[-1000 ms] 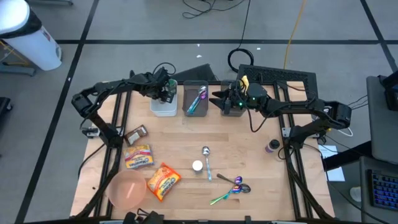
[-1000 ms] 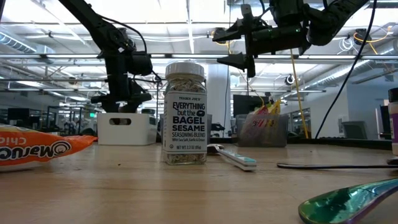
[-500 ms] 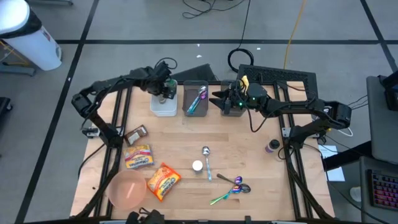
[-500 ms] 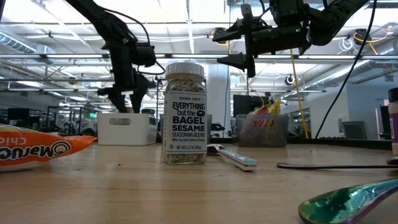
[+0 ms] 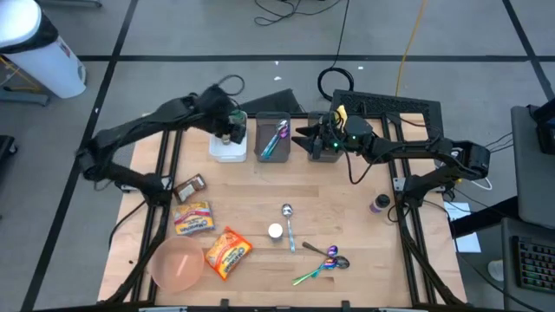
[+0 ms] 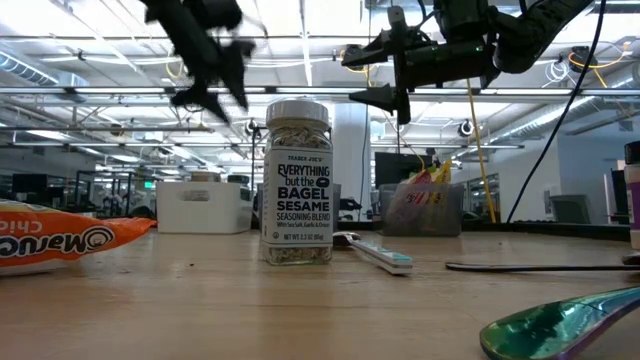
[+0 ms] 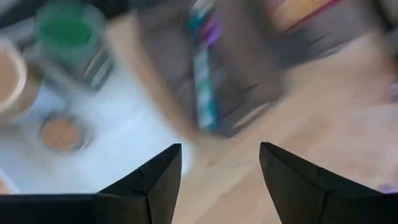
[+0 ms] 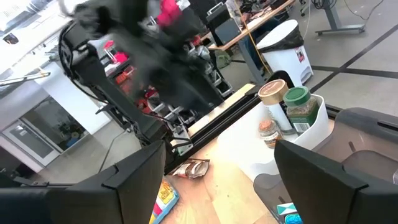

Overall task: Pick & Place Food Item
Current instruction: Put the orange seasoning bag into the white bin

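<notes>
Butcher-block wood forms the table (image 5: 347,234), which sits on a grey tiled floor, with an open workshop visible beyond it in the low view. Near the table's front left lie the food items: an orange snack packet (image 5: 227,251) beside a pink bowl (image 5: 178,263), a yellow packet (image 5: 194,217) just behind them, and a small dark wrapper (image 5: 191,185) farther back. A jar of bagel seasoning (image 6: 297,182) stands upright near the table's middle, next to a spoon with a white handle (image 5: 289,224). Iridescent spoons (image 5: 323,263) lie to the right of that, and a small black-capped bottle (image 5: 380,204) stands near the right edge. Along the back edge sit three bins: a white bin (image 5: 227,147) holding spice jars, a grey bin (image 5: 273,137) holding utensils, and a dark bin mostly hidden under the right arm. The left gripper (image 5: 231,127) hangs above the white bin with its two dark fingers (image 7: 152,180) spread apart and nothing between them. The right gripper (image 5: 305,139) hovers over the bins at the back, fingers (image 8: 134,171) wide apart and holding nothing.
</notes>
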Controlling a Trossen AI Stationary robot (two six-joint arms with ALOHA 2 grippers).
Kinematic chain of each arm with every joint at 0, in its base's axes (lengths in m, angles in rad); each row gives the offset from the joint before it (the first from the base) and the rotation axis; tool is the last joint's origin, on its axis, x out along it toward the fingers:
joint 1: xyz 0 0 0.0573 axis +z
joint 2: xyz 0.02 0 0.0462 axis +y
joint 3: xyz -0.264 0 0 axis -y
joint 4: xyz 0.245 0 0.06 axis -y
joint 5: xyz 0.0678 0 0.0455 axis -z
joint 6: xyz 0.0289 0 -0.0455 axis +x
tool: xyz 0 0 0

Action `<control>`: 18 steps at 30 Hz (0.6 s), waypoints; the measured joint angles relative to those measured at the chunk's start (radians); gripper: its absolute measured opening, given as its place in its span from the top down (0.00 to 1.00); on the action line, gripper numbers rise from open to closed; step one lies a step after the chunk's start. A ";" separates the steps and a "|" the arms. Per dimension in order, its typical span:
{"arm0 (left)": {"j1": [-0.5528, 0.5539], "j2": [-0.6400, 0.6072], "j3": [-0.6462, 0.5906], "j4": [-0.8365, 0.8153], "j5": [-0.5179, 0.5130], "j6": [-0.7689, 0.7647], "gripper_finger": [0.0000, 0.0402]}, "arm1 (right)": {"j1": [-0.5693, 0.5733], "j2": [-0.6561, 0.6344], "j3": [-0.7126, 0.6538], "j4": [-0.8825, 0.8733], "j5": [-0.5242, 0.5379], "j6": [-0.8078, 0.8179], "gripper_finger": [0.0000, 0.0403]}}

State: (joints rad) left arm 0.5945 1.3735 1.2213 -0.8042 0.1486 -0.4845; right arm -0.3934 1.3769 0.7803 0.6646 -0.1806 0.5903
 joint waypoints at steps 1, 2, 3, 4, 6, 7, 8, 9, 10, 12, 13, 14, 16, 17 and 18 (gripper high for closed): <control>-0.016 -0.040 0.000 0.030 -0.001 -0.001 0.44 | 0.000 0.000 0.000 0.002 0.000 0.000 0.27; -0.031 -0.079 0.000 0.063 -0.005 -0.001 0.44 | 0.000 0.000 0.000 0.004 0.000 0.000 0.27; -0.045 -0.119 0.000 0.094 -0.011 -0.001 0.44 | 0.000 0.000 0.000 0.007 0.000 0.000 0.27; -0.059 -0.160 -0.001 0.127 -0.014 0.000 0.44 | 0.000 0.000 0.000 0.012 0.000 0.000 0.27; -0.088 -0.231 -0.009 0.198 -0.018 -0.001 0.44 | 0.000 0.000 0.000 0.014 0.000 0.000 0.27; -0.102 -0.262 -0.016 0.233 -0.018 -0.001 0.44 | 0.000 0.000 0.000 0.015 0.000 0.002 0.27; -0.115 -0.288 -0.027 0.257 -0.018 -0.001 0.44 | 0.000 0.000 0.000 0.014 0.000 0.011 0.27; -0.130 -0.316 -0.042 0.280 -0.018 0.002 0.44 | 0.000 0.000 0.000 0.013 0.000 0.028 0.27; -0.144 -0.338 -0.059 0.303 -0.019 0.004 0.44 | 0.000 0.000 0.000 0.013 0.000 0.047 0.27; -0.177 -0.375 -0.097 0.350 -0.018 0.003 0.44 | 0.000 0.000 0.000 0.012 0.000 0.084 0.27; -0.193 -0.390 -0.119 0.372 -0.018 -0.001 0.44 | 0.002 0.000 0.000 0.012 0.000 0.100 0.27; -0.211 -0.406 -0.143 0.397 -0.019 -0.007 0.44 | 0.007 0.000 0.000 0.012 0.001 0.114 0.27; -0.252 -0.428 -0.196 0.470 -0.018 -0.017 0.44 | 0.019 0.000 0.000 0.012 0.001 0.136 0.27; -0.276 -0.436 -0.225 0.531 -0.018 -0.022 0.44 | 0.028 0.000 0.000 0.012 0.001 0.141 0.27; -0.301 -0.444 -0.258 0.595 -0.019 -0.026 0.44 | 0.038 0.000 0.000 0.012 0.001 0.144 0.27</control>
State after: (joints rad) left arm 0.2938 0.9295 0.9636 -0.2094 0.1301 -0.5106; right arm -0.3557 1.3769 0.7803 0.6762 -0.1799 0.7348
